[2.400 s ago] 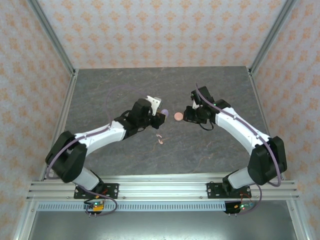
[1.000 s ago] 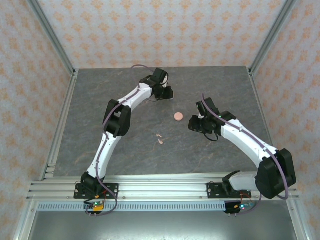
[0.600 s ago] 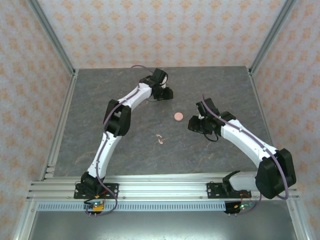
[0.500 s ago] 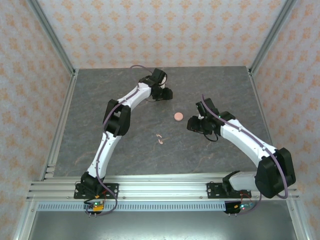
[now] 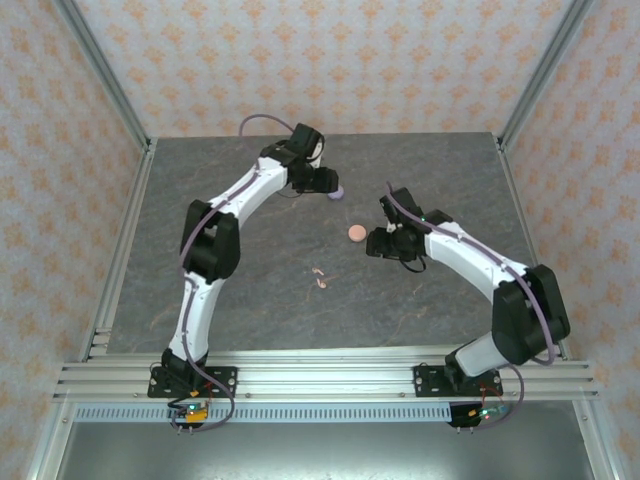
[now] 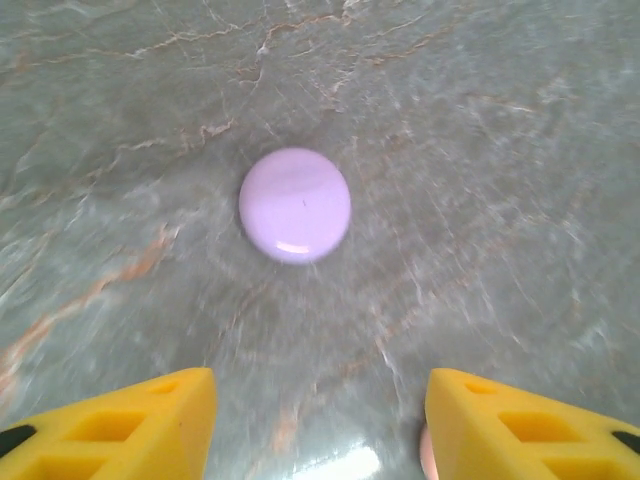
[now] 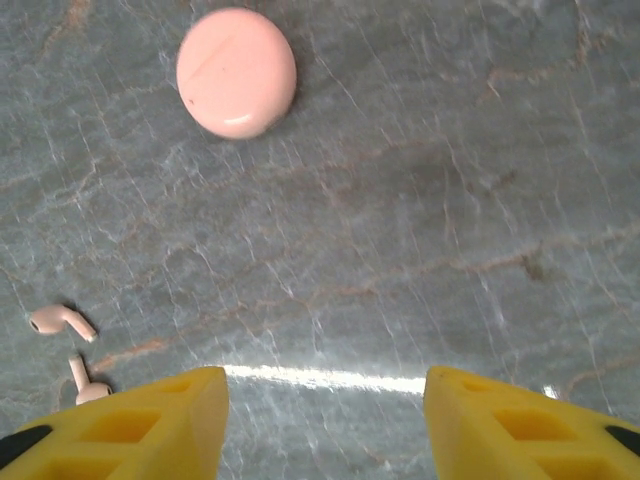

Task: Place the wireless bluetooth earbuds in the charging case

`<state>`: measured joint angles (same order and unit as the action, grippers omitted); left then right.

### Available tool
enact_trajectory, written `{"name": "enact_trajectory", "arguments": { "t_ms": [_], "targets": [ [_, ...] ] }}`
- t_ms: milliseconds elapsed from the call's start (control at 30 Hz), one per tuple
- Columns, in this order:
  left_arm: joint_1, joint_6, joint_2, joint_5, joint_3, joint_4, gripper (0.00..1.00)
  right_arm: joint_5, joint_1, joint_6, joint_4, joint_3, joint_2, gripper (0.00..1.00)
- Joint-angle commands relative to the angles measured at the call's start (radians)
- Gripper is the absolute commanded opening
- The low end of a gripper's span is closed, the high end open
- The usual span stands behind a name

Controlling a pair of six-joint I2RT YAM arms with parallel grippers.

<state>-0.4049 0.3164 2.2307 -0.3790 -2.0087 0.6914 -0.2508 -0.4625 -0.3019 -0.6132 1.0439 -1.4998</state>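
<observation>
The far case (image 5: 336, 192) lies on the counter (image 5: 440, 180) toward its back, about mid-width. The near case (image 5: 355, 233) lies in front of it and slightly right, apart from it. Two earbuds (image 5: 320, 277) lie close together, nearer still and left of the near case. The left arm (image 5: 250, 190) ends just left of the far case, which sits ahead of its jaws, between them. The right arm (image 5: 460, 255) ends just right of the near case, with the earbuds beside its left jaw.

Lilac case (image 6: 295, 205) smooth satin plastic; pink case (image 7: 236, 72) same; table (image 7: 450, 200) polished veined stone
</observation>
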Motion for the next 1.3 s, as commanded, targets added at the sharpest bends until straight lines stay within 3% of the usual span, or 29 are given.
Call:
{"name": "enact_trajectory", "arguments": {
  "t_ms": [0,200,400,800,1267],
  "targets": [
    [0.006,0.032,-0.155,0.033,0.169,-0.062,0.55,0.024,0.013,0.061,-0.011,0.071,-0.067,0.54],
    [-0.021,0.143,-0.362,0.046,0.497,-0.192,0.48,-0.032,0.053,0.098,-0.018,0.203,-0.222,0.43],
    [-0.082,0.206,-0.434,0.07,0.651,-0.261,0.43,-0.097,0.09,0.124,-0.053,0.351,-0.369,0.28],
    [-0.135,0.275,-0.374,0.04,0.714,-0.341,0.36,-0.036,0.104,0.135,-0.164,0.589,-0.586,0.15],
    [-0.151,0.317,-0.287,0.028,0.717,-0.389,0.33,-0.036,0.104,0.141,-0.202,0.643,-0.661,0.13]
  ]
}}
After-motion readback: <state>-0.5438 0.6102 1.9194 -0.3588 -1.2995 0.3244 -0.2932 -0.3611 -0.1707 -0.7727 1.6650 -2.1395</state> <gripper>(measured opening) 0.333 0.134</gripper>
